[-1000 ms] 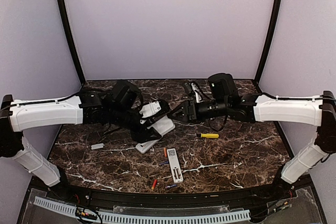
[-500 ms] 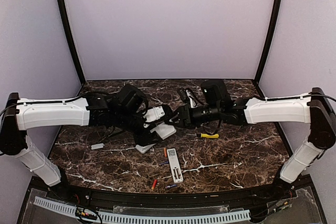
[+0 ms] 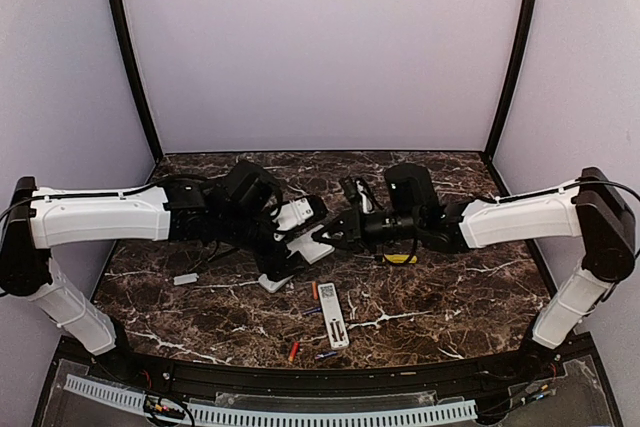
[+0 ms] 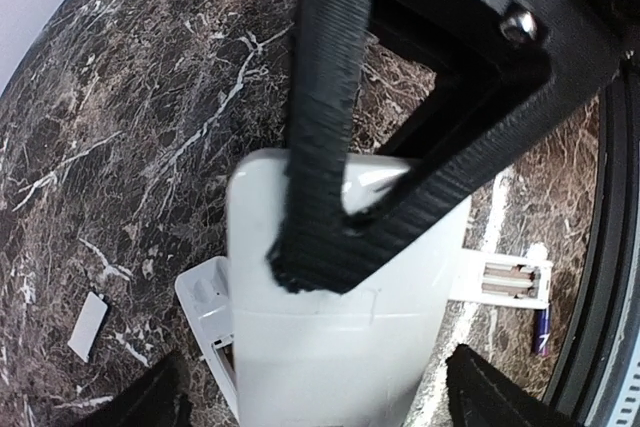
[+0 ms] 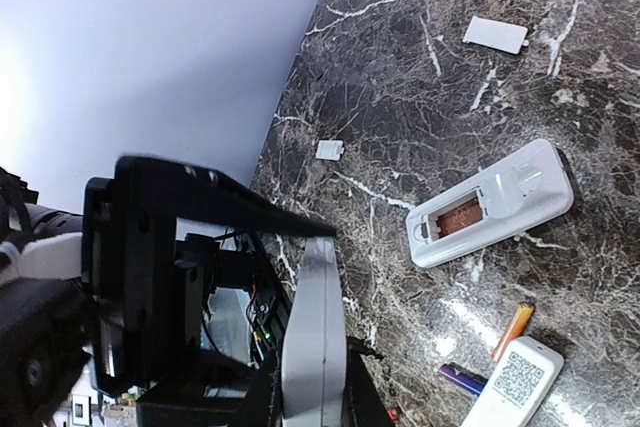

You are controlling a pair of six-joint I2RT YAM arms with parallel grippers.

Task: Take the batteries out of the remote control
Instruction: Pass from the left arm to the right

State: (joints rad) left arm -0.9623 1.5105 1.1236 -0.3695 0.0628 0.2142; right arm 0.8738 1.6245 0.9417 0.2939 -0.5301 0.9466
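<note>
**Held remote pinched edge-on, loose cells down on the marble**

Much is masked. From overhead the two black wrists crowd over the white remote, and the yellow-handled screwdriver is half hidden by the right arm. The right claw is pinched on that remote's thin edge, one ribbed finger across its smooth face. The left claw straddles the remote's width. Only its finger roots show at the frame's bottom, so we cannot tell whether it presses or stands loose.

The batteries lie on the veined dark marble table toward the near edge, well apart from both claws. They are slim little cylinders, orange and blue, around a flat code-printed remote. An opened remote rests nearby, and we can see its brownish bay is empty.
</note>
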